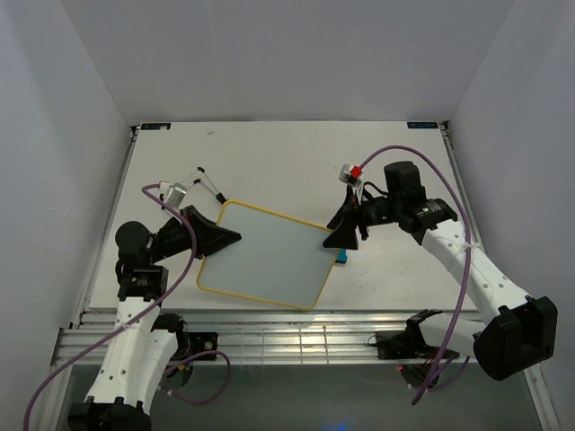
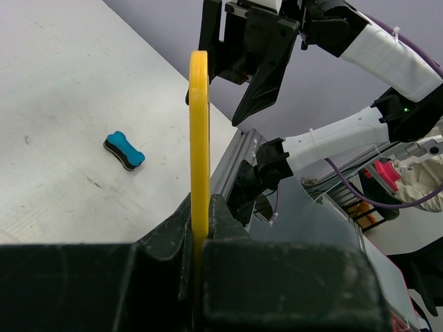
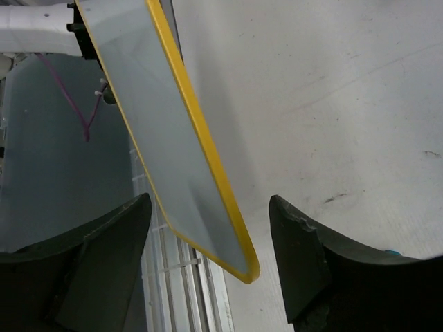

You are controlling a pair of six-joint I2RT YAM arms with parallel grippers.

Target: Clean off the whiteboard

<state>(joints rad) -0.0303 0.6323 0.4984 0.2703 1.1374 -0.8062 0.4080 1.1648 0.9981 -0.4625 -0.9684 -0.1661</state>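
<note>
- Big flat white surface [image 1: 269,153], a few scuff marks.
- Whiteboard [image 1: 265,256] at front middle, turned a bit. Smooth shiny face, thin yellow rim, round corners, no writing seen.
- Left end effector [image 1: 232,236] pinches board's left rim tight, likely to keep it steady for wiping. Board maybe tipped up off surface; hard to tell.
- Right end effector [image 1: 342,241] spread wide, empty, board's right corner between its fingers, not touching.
- Small blue eraser [image 1: 342,259], bone shaped, rests on surface just beside that corner. Likely next grab: that corner.

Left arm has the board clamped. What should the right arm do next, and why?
Probably close the right gripper on the board's right corner. Its jaws stand open and empty, the whiteboard reaches between them, and the left gripper grips its rim.
</note>
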